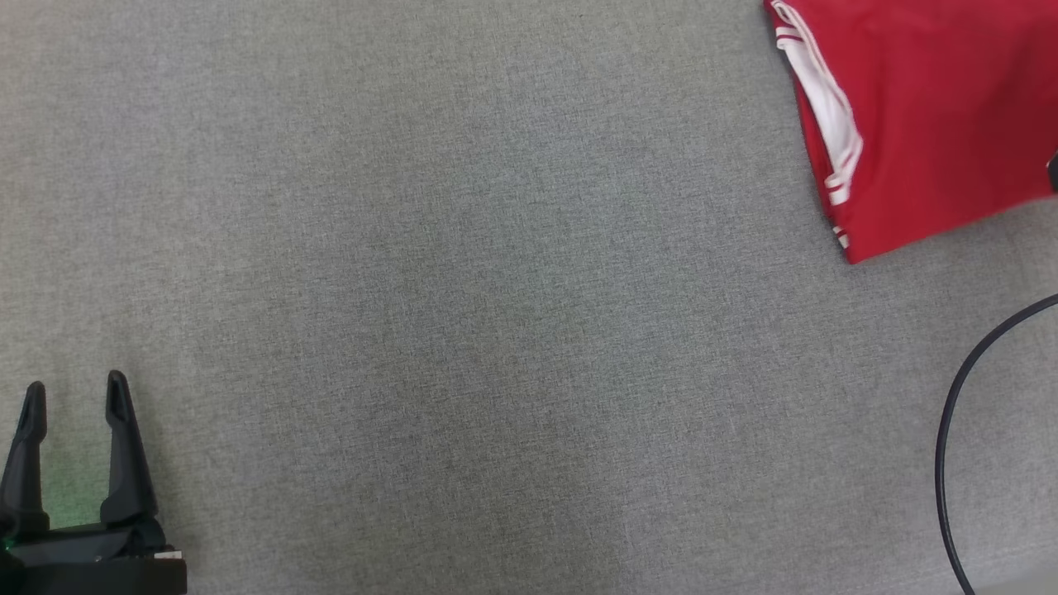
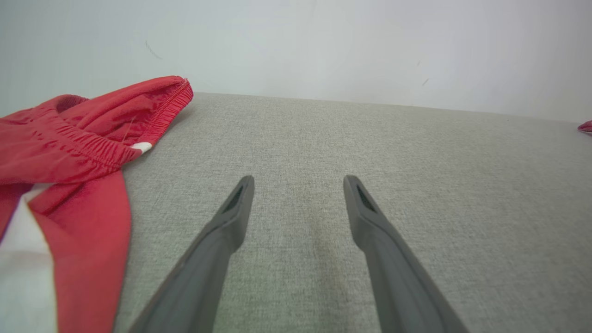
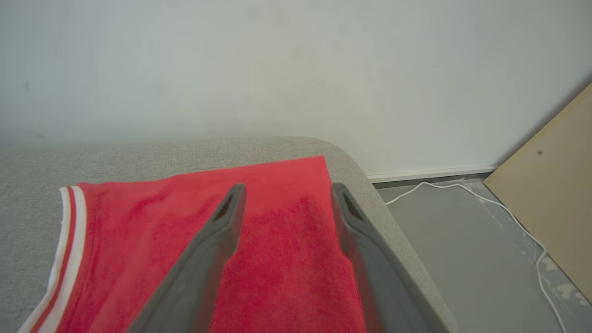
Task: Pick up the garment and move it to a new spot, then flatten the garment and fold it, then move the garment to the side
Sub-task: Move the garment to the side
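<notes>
Status check against the task. The folded red garment [image 1: 934, 107] lies at the far right end of the grey cloth-covered desk [image 1: 496, 289], close to its rounded corner in the right wrist view. It reads as a compact flat rectangle, layers stacked, with the white-and-red trim along its left edge. We judge pick-up, flattening and folding as done, and the move to the side as done or nearly so, since the middle of the desk is bare and the garment sits at the margin. The right tool [image 3: 287, 186] hovers over the red cloth with its two fingers well apart and nothing between them. We cannot tell whether the tips touch the fabric. The left tool [image 1: 75, 384] is at the near left of the desk, fingers likewise spread, holding nothing and well apart from the folded piece. The left wrist view shows a second red item, rumpled red shorts [image 2: 69, 138] with an elastic waistband, unfolded. What is left, in our judgement: clearing the right arm away.
</notes>
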Motion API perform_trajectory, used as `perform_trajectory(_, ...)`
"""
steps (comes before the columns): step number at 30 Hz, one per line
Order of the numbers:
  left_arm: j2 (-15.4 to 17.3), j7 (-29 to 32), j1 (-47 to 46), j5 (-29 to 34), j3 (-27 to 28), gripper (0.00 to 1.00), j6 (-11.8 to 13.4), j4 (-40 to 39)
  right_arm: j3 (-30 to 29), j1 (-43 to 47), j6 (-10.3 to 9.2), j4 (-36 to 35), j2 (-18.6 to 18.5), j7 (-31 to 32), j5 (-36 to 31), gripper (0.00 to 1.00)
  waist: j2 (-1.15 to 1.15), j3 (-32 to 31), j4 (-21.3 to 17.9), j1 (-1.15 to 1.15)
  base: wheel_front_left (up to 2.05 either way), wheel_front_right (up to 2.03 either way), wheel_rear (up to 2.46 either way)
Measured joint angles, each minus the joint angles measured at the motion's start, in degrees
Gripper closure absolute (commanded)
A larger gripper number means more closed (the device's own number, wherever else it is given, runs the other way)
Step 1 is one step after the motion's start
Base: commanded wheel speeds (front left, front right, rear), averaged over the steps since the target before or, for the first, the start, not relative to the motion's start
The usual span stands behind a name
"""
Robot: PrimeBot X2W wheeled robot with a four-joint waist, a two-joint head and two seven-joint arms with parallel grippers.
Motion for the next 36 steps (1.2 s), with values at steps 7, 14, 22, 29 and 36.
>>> perform_trajectory(7, -0.3, -0.1, 0.0, -0.2, -0.3, 0.00, 0.5, 0.7, 0.4, -0.8, 0.00, 1.2, 0.6, -2.0, -0.7, 0.00, 0.00, -1.0, 0.1, 0.00, 0.00, 0.00, 0.00)
perform_trajectory(14, -1.3, -0.8, 0.3, -0.6, -0.9, 0.00, 0.5, 3.0, -0.6, 1.3, 0.00, -3.8, 3.2, -3.7, 1.7, 0.00, 0.00, -3.6, -0.1, -0.01, 0.00, 0.00, 0.00)
perform_trajectory(22, -2.5, -1.2, 1.4, -0.8, -1.3, 0.00, 0.7, 5.2, -6.1, 8.9, 0.00, -13.4, 6.0, -4.0, 2.3, 0.00, 0.00, -8.2, 0.1, -0.01, 0.00, 0.00, 0.00)
perform_trajectory(29, -3.2, -1.2, 1.9, -0.8, -1.5, 0.00, 0.8, 6.5, -8.7, 17.7, 0.00, -20.2, 9.9, -4.0, 0.1, 0.00, -0.01, -12.6, 0.6, -0.02, 0.00, 0.00, 0.00)
perform_trajectory(36, -3.8, -1.2, 2.9, -0.6, -1.6, 0.00, 0.7, 6.5, -9.6, 26.4, -0.01, -25.4, 14.0, -4.0, -2.5, 0.00, -0.01, -15.8, 1.6, -0.02, 0.00, 0.00, 0.00)
